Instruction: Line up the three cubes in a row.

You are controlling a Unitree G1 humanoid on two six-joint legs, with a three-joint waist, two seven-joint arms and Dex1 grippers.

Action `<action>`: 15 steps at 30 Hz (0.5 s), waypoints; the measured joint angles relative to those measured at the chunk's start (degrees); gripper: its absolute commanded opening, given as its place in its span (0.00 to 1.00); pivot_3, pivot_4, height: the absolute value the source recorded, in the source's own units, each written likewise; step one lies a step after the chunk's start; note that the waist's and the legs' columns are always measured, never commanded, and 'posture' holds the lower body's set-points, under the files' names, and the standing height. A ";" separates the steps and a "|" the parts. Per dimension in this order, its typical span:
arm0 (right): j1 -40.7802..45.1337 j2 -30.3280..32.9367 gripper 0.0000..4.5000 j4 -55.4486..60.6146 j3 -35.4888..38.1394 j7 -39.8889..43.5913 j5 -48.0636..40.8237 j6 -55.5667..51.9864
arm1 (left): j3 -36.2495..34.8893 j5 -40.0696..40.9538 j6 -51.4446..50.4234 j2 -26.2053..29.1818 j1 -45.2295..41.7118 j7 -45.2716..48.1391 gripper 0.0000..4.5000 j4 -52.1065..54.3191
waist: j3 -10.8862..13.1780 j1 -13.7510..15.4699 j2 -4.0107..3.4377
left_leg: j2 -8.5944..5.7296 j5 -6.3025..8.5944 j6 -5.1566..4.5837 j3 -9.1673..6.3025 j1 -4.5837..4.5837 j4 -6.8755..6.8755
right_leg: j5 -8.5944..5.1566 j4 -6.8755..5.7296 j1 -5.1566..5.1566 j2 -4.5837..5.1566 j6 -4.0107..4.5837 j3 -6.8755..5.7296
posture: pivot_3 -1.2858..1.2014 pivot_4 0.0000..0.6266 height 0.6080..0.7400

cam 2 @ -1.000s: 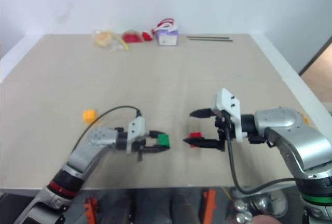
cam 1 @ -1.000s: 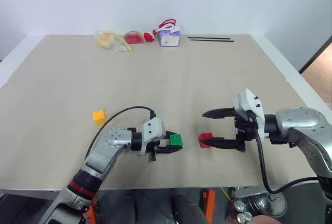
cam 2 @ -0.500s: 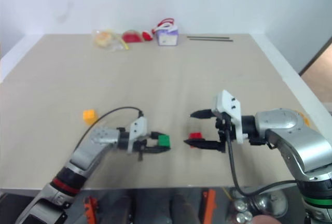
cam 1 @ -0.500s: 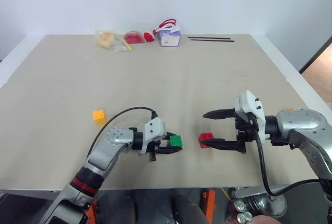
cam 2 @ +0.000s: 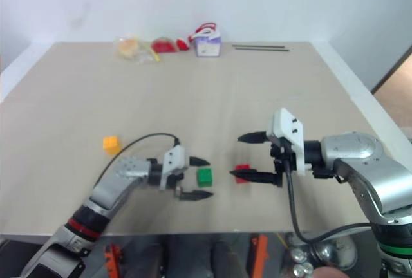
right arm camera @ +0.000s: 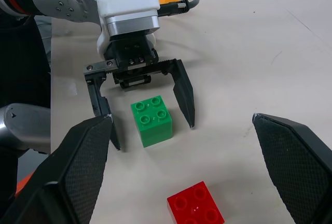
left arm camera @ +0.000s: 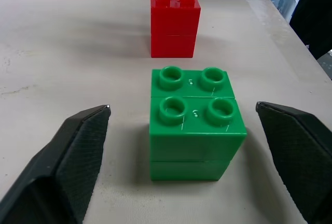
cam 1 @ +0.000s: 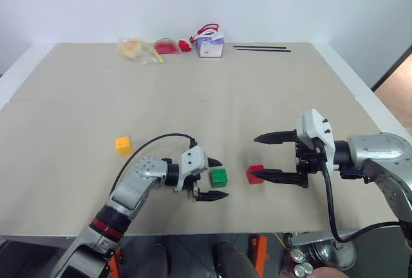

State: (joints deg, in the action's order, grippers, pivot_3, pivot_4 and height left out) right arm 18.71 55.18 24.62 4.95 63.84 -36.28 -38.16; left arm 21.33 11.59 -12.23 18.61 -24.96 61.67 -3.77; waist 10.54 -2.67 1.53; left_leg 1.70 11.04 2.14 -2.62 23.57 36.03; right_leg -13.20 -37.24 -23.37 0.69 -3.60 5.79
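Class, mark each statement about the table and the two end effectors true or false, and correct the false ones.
1. The green cube sits on the table between the open fingers of the left end effector. True.
2. The red cube is stacked on the green cube. False: it stands beside it on the table, apart.
3. The right end effector is open. True.
4. The yellow-orange cube touches the green cube. False: it lies well apart, to the robot's left.
5. The right end effector grips the red cube. False: its lower finger only reaches beside it.

Green cube btwn open L tool
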 measured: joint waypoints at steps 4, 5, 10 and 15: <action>0.30 -0.08 1.00 -0.03 0.02 0.00 -1.14 -0.08 | -4.81 6.44 -1.86 -0.19 0.68 -0.58 0.99 6.43 | 0.01 -0.01 0.01 | 0.03 0.00 0.00 -0.01 0.03 -0.01 | 0.00 0.00 -0.02 0.00 -0.01 -0.01 | 0.52 0.24 1.00; 0.49 -0.09 1.00 -0.02 0.09 0.04 -1.78 -0.14 | -7.39 8.87 -3.56 -0.47 0.68 -2.41 0.99 9.75 | 0.00 -0.01 0.01 | 0.03 0.00 0.00 -0.01 0.01 -0.01 | 0.02 0.00 0.00 0.00 -0.04 -0.01 | 0.52 0.24 1.00; 2.34 -0.66 1.00 -0.09 0.65 0.08 -4.76 -0.81 | -17.28 15.63 -11.19 -1.04 1.86 -12.64 0.99 19.29 | 0.01 -0.07 0.01 | 0.04 0.00 0.00 -0.01 -0.04 0.00 | 0.16 0.00 0.04 -0.02 -0.28 -0.01 | 0.52 0.24 1.00; 5.71 -6.60 1.00 -1.29 1.25 -1.40 -5.88 1.77 | -25.19 13.04 -13.98 -4.36 7.93 -31.77 0.99 28.58 | 0.01 -0.01 0.07 | 0.03 0.00 0.00 -0.04 -0.06 0.02 | 0.19 0.01 0.07 -0.03 -0.30 0.00 | 0.52 0.24 1.00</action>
State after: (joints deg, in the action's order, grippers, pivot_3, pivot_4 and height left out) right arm 24.42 48.57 23.33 6.20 62.45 -42.16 -36.39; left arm -3.86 24.63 -26.20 14.26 -17.03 29.90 24.81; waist 10.56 -2.68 1.60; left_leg 1.73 11.04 2.14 -2.65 23.52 36.05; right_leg -13.01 -37.23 -23.30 0.66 -3.90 5.79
